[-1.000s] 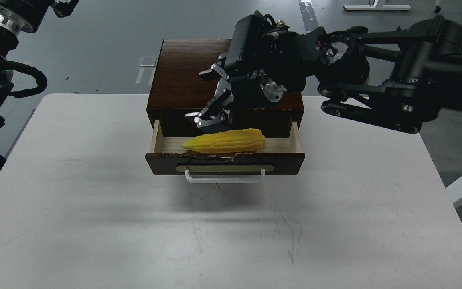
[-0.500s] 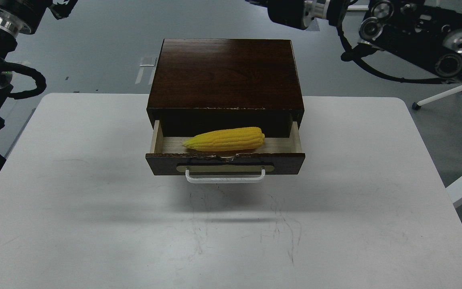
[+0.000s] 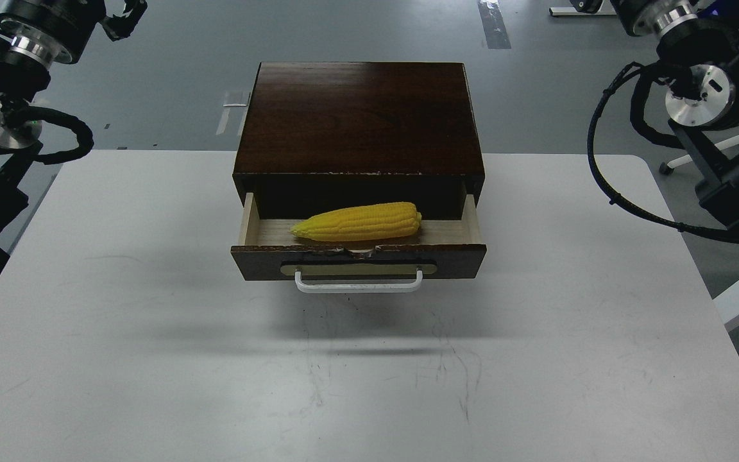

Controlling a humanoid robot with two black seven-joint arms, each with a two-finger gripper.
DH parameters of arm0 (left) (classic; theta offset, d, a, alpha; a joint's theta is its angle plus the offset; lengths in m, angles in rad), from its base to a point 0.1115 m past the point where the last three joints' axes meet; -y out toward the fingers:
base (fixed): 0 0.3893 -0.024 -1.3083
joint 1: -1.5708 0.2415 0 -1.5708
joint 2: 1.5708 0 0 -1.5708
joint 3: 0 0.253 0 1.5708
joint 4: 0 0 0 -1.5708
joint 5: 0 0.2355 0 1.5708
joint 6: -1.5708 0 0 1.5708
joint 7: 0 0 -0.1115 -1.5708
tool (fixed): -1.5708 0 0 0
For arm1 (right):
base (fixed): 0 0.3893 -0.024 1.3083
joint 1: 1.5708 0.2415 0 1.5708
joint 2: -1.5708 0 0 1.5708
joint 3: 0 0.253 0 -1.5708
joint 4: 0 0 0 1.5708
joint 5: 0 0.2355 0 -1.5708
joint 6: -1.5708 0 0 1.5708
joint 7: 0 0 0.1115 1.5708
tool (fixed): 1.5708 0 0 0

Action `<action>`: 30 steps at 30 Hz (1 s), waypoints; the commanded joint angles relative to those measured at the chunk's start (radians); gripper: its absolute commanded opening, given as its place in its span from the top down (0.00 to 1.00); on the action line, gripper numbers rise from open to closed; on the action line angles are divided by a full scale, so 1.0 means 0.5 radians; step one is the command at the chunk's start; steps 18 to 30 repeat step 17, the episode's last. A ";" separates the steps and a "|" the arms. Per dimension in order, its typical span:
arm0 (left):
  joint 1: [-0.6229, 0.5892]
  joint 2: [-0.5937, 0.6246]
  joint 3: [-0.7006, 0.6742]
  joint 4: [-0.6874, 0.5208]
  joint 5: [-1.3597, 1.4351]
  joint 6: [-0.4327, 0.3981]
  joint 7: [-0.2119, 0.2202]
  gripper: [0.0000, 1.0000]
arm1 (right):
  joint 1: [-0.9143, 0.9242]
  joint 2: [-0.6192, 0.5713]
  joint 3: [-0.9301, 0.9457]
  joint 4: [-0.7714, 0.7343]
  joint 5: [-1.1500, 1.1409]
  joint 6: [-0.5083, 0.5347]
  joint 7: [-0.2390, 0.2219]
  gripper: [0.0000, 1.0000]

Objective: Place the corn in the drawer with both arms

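The yellow corn [image 3: 358, 222] lies on its side in the open drawer [image 3: 358, 260] of the dark brown wooden box [image 3: 356, 115], its pointed end to the left. The drawer is pulled out part way, and its white bar handle [image 3: 358, 284] faces me. My left arm [image 3: 20, 51] is raised at the top left, clear of the table. A small dark piece of its gripper [image 3: 124, 14] shows at the top edge, and its fingers cannot be told apart. My right arm [image 3: 696, 96] is drawn back at the top right, with its gripper out of view.
The box stands at the back middle of a white table [image 3: 151, 359]. A black cable [image 3: 620, 186] hangs from my right arm over the table's right back corner. Grey floor lies behind the table.
My right arm, whose open gripper hung over the corn in the drawer, has pulled up and away to the right, its gripper now out of view. The corn stays in the drawer.
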State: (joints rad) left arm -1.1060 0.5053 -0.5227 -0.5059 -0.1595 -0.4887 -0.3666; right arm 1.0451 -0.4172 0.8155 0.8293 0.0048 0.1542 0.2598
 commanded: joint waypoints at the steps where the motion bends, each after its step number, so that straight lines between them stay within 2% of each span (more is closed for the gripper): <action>1: 0.027 -0.001 -0.007 0.048 -0.003 0.000 0.000 0.02 | -0.102 -0.064 0.050 -0.094 0.370 0.017 -0.007 0.00; 3: 0.049 0.005 -0.010 0.052 -0.003 0.000 0.000 0.02 | -0.181 -0.107 0.056 -0.094 0.551 0.087 -0.010 0.00; 7: 0.049 0.008 -0.016 0.048 -0.003 0.000 0.000 0.02 | -0.271 -0.123 0.053 -0.097 0.610 0.192 0.020 0.00; 30: 0.052 0.002 -0.053 0.048 -0.046 0.000 0.000 0.02 | -0.289 -0.184 0.029 -0.085 0.607 0.210 0.023 0.00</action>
